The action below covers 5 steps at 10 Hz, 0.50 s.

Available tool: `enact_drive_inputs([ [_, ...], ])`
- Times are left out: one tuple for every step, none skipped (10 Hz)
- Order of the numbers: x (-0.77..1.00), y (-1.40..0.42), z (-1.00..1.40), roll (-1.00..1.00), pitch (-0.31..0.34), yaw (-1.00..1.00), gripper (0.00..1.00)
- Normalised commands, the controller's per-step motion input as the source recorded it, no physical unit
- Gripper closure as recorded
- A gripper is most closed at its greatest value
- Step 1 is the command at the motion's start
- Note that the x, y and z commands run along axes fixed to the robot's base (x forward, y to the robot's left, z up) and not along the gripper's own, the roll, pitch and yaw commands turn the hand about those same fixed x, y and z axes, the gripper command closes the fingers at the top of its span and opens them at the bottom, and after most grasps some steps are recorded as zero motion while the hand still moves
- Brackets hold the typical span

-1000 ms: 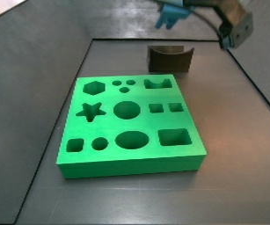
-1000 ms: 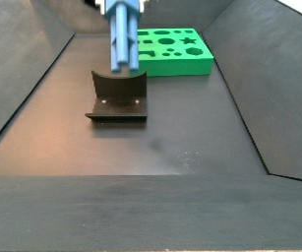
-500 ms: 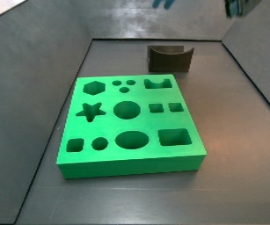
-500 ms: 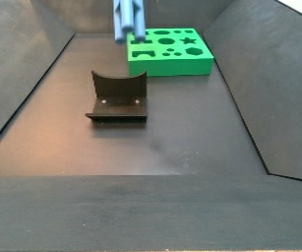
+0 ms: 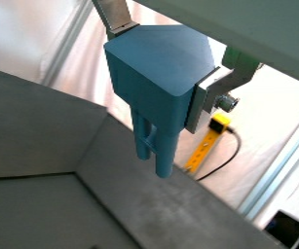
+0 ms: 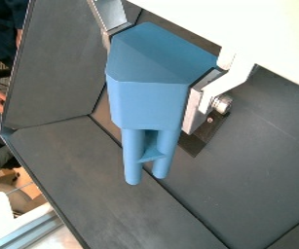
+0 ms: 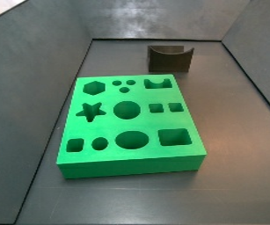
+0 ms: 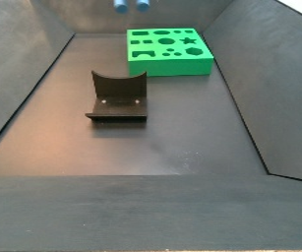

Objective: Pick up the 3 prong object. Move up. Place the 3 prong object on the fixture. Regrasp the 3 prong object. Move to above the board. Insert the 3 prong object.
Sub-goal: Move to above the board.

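Note:
In both wrist views my gripper [image 5: 163,56] [image 6: 159,58] is shut on the 3 prong object [image 5: 156,92] [image 6: 145,102], a blue piece held by its wide body with its prongs hanging down. Silver fingers [image 5: 211,94] [image 6: 205,100] press its sides. In a side view only the prong tips [image 8: 127,4] show at the upper edge, high above the floor. The dark fixture [image 7: 170,58] [image 8: 116,96] stands bare, with nothing in its notch. The green board [image 7: 131,123] [image 8: 169,49] lies flat beside it, its three small holes [image 7: 123,85] unfilled.
Dark sloping walls [image 8: 252,89] close in the grey floor [image 8: 153,148] on all sides. A black cable [image 5: 206,146] hangs outside the enclosure in a wrist view.
The gripper has risen straight up with the 3 prong object, leaving one side view entirely; only the prong tips remain at the edge of the other. Fixture and board have not moved.

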Motion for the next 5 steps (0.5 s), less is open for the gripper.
enact_drive_inputs([
  [-0.44,-1.00,0.27,-1.00,-0.018,-0.02,1.00],
  [-0.47,-1.00,0.31,-1.00,-0.032,-0.02,1.00],
  [-0.49,-1.00,0.28,-1.00,-0.035,-0.03,1.00],
  [-0.51,-1.00,0.29,-1.00,-0.040,-0.03,1.00],
  [-0.52,-1.00,0.29,-1.00,-0.042,-0.03,1.00],
])
